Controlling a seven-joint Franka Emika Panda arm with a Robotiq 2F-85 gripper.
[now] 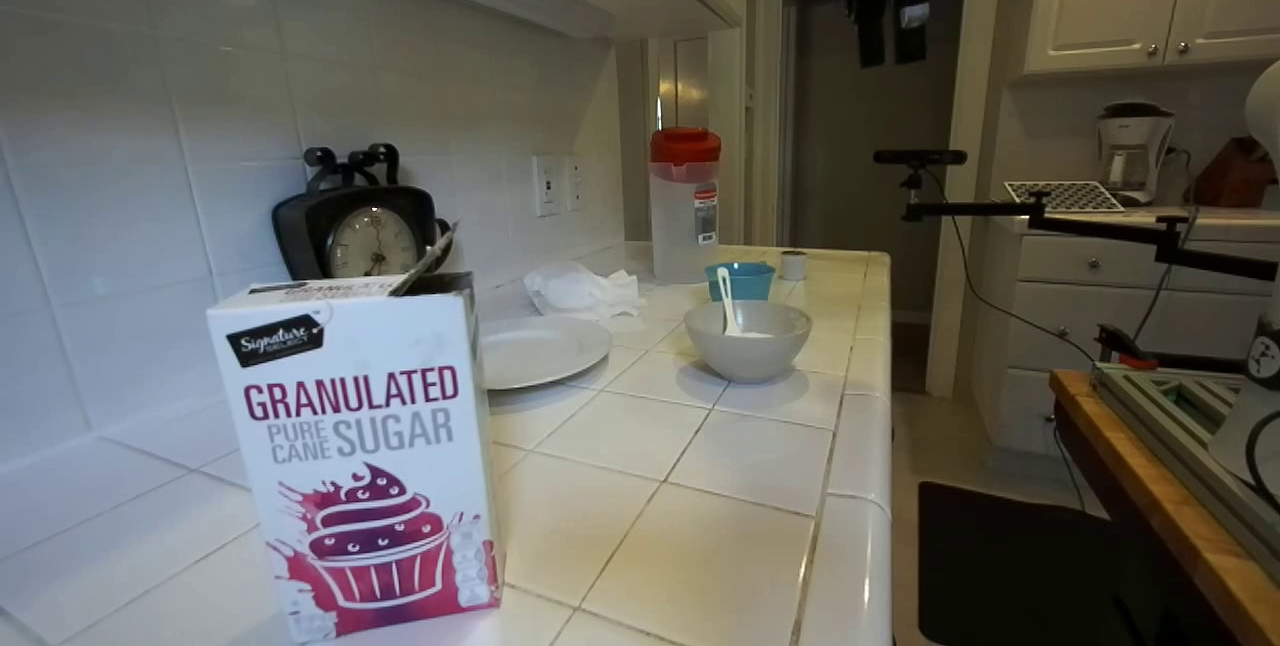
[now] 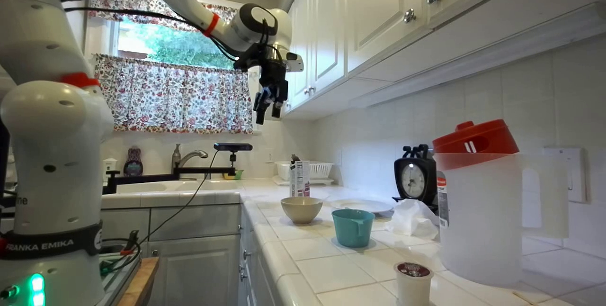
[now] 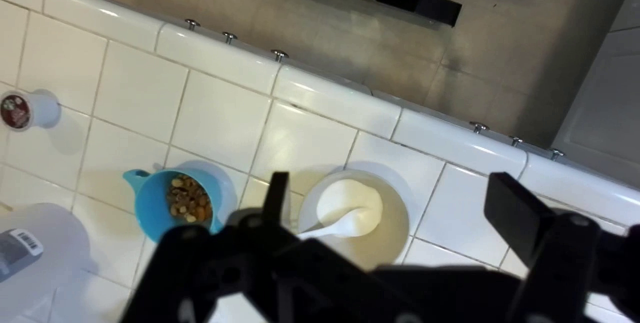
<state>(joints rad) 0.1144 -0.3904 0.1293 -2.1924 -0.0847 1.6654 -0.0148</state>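
Note:
My gripper (image 2: 268, 115) hangs high over the counter, its fingers spread with nothing between them. In the wrist view the open gripper (image 3: 389, 183) frames part of a grey bowl (image 3: 392, 228) far below, touching nothing. White powder (image 3: 340, 195) lies in the bowl, and a white spoon (image 3: 345, 225) rests in it with its handle over the rim; a finger hides the handle's end. Beside the bowl stands a blue cup (image 3: 150, 208) holding nuts (image 3: 187, 198). Both exterior views show the bowl (image 1: 748, 351) and the blue cup (image 2: 352, 230) upright on white tiles.
A sugar box (image 1: 360, 446) with its top flap up, a white plate (image 1: 545, 351), a black scale (image 2: 416, 178), crumpled paper (image 2: 412, 220), a red-lidded pitcher (image 2: 478, 220) and a small pod (image 2: 413, 282) share the counter. Wall cabinets (image 2: 326, 26) overhang it. A camera (image 1: 920, 157) juts out on a black arm.

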